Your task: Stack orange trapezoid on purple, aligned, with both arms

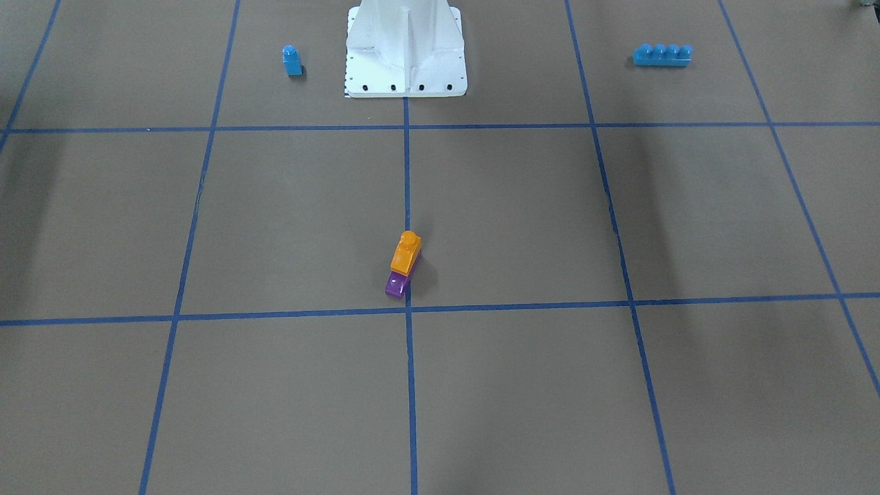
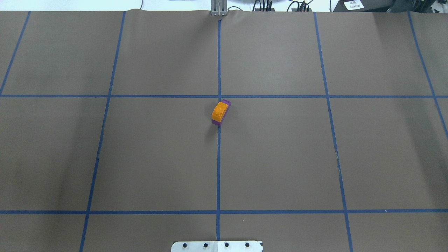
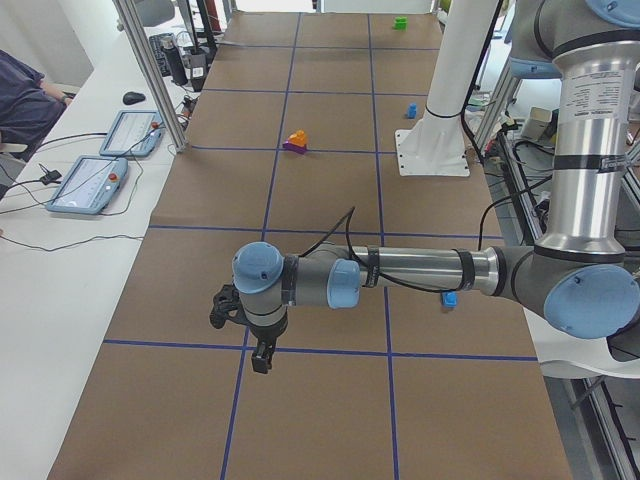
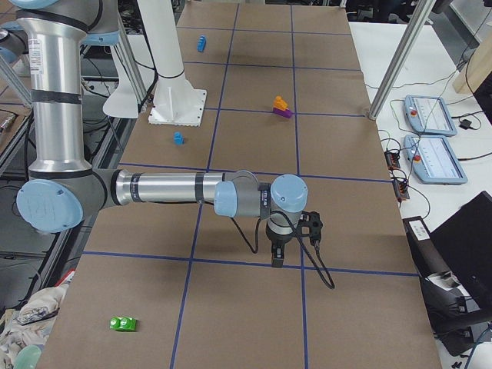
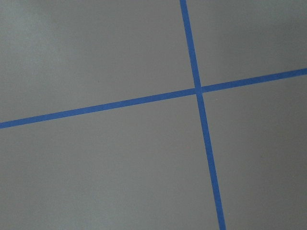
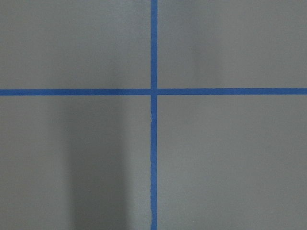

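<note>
The orange trapezoid (image 1: 405, 253) sits on top of the purple brick (image 1: 395, 285) near the table's centre line; the purple one's end sticks out from under the orange one. The stack also shows in the overhead view, orange (image 2: 219, 112) on purple (image 2: 226, 102). Both arms are away from it. The left gripper (image 3: 262, 360) shows only in the exterior left view, pointing down over a tape crossing. The right gripper (image 4: 277, 259) shows only in the exterior right view, also pointing down. Both are open. Both wrist views show only brown paper and blue tape.
A small blue single-stud brick (image 1: 292, 60) and a long blue four-stud brick (image 1: 662, 55) lie on either side of the white pedestal base (image 1: 405, 48). A green brick (image 4: 123, 324) lies near the right end. Control tablets (image 4: 430, 115) sit beside the table.
</note>
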`<state>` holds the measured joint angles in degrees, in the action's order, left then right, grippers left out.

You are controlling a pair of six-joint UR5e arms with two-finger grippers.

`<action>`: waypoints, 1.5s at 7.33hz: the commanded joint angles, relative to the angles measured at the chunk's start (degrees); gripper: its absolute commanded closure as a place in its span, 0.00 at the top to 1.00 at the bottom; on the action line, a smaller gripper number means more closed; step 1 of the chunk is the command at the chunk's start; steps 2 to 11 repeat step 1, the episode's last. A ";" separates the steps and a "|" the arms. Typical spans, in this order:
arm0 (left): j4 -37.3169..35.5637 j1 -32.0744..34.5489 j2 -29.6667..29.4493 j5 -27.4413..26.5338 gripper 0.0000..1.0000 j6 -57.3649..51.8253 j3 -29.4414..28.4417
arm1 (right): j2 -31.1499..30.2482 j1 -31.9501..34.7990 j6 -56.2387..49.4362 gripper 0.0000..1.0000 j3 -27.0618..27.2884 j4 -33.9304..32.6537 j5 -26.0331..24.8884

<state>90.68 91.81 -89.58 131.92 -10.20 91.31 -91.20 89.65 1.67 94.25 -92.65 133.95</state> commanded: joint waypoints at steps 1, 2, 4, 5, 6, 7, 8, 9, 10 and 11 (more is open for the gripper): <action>-0.06 -0.05 -0.07 -0.09 1.00 0.00 -0.08 | -0.03 0.00 0.00 1.00 -0.03 0.01 -0.01; -0.06 -0.05 -0.07 -0.09 1.00 0.00 -0.08 | -0.03 0.00 0.00 1.00 -0.03 0.01 -0.01; -0.06 -0.05 -0.07 -0.09 1.00 0.00 -0.08 | -0.03 0.00 0.00 1.00 -0.03 0.01 -0.01; -0.06 -0.05 -0.07 -0.09 1.00 0.00 -0.08 | -0.03 0.00 0.00 1.00 -0.03 0.01 -0.01; -0.06 -0.05 -0.07 -0.09 1.00 0.00 -0.08 | -0.03 0.00 0.00 1.00 -0.03 0.01 -0.01; -0.06 -0.05 -0.07 -0.09 1.00 0.00 -0.08 | -0.03 0.00 0.00 1.00 -0.03 0.01 -0.01; -0.06 -0.05 -0.07 -0.09 1.00 0.00 -0.08 | -0.03 0.00 0.00 1.00 -0.03 0.01 -0.01; -0.06 -0.05 -0.07 -0.09 1.00 0.00 -0.08 | -0.03 0.00 0.00 1.00 -0.03 0.01 -0.01; -0.06 -0.05 -0.07 -0.09 1.00 0.00 -0.08 | -0.03 0.00 0.00 1.00 -0.03 0.01 -0.01; -0.06 -0.05 -0.07 -0.09 1.00 0.00 -0.08 | -0.03 0.00 0.00 1.00 -0.03 0.01 -0.01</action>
